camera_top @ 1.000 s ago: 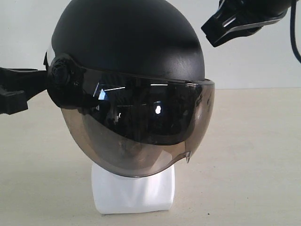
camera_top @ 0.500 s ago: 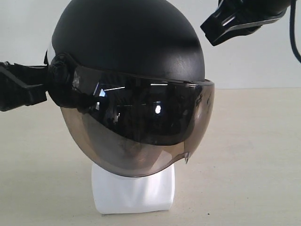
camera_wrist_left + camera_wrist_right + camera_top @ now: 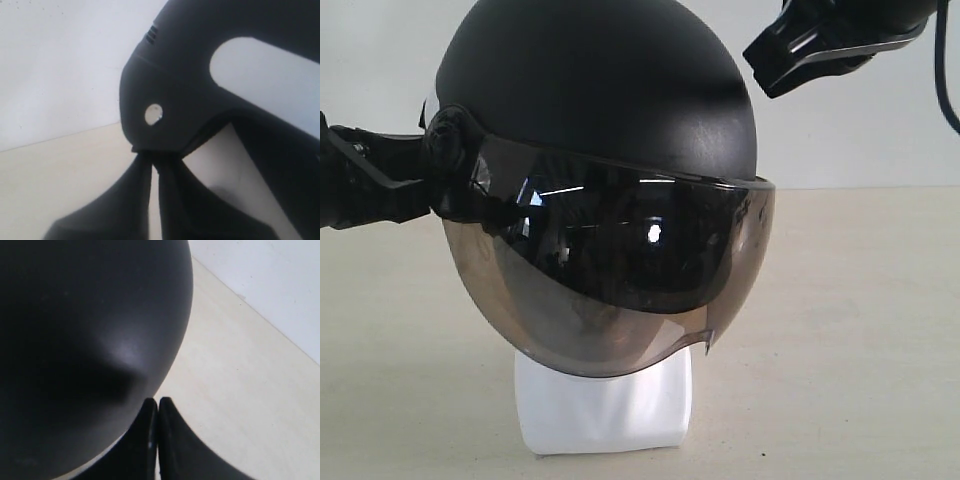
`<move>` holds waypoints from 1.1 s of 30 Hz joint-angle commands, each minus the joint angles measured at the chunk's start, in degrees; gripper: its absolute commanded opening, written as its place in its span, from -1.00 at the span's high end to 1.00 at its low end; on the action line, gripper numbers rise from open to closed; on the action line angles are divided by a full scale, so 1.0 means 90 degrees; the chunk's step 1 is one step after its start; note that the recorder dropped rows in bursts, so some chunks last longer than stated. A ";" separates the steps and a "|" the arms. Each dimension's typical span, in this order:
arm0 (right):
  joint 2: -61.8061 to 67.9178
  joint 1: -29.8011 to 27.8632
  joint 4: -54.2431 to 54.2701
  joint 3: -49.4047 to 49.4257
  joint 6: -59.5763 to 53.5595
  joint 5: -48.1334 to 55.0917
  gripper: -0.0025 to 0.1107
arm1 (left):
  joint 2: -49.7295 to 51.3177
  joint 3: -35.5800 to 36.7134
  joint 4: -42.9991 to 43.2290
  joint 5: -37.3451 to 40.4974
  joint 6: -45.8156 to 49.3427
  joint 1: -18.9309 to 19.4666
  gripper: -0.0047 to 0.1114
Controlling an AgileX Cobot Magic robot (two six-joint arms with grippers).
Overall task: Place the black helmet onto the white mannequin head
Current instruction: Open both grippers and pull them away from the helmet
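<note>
The black helmet (image 3: 590, 90) sits over the white mannequin head, whose squared neck base (image 3: 605, 410) shows below the lowered smoky visor (image 3: 620, 270); the face is only a dim shape behind it. My left gripper (image 3: 418, 185) reaches in from the left, shut, with its tips against the helmet by the side pivot (image 3: 450, 160). In the left wrist view the left gripper (image 3: 154, 159) meets the helmet's lower edge (image 3: 165, 135), a thin slit between its fingers. My right gripper (image 3: 767, 62) hovers shut above the dome's right side; its wrist view shows the right gripper (image 3: 158, 402) beside the shell (image 3: 85, 330).
The head stands on a pale beige table (image 3: 860, 330) with a white wall (image 3: 860, 140) behind. A black cable (image 3: 947, 70) hangs at the far right edge.
My left gripper has moved right until it touches the helmet's side pivot. The helmet has turned slightly, its visor edge shifting left. The right gripper has barely moved.
</note>
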 commanded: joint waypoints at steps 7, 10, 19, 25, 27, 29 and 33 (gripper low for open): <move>-0.0017 0.0012 0.0592 -0.0024 -0.0340 0.0260 0.96 | 0.0228 -0.0029 0.0024 0.0986 0.0335 0.0011 0.84; -0.0017 0.0053 0.0604 -0.0024 -0.0367 0.0288 0.96 | -0.0006 -0.0016 0.0170 0.1862 0.0352 0.0011 0.84; -0.0017 0.0535 0.0479 -0.0024 -0.0460 0.0184 0.96 | -0.1113 0.0540 0.0173 0.2182 0.0193 0.0043 0.84; -0.0219 0.0508 -0.1640 -0.0038 0.1240 -0.0026 0.96 | -0.2396 0.0603 0.0199 0.1941 -0.0073 0.0003 0.84; -0.0384 0.0396 -0.2111 -0.0074 0.1580 -0.0014 0.96 | -0.2811 0.0603 0.0395 0.1941 -0.0325 0.0003 0.84; -0.0577 0.0186 -0.2182 -0.0074 0.1695 -0.0014 0.96 | -0.3088 0.0603 0.0780 0.1756 -0.0767 0.0003 0.84; -0.1055 -0.0580 -0.2119 -0.0061 0.2121 0.0102 0.96 | -0.3359 0.0461 0.1643 0.0843 -0.1799 0.0003 0.84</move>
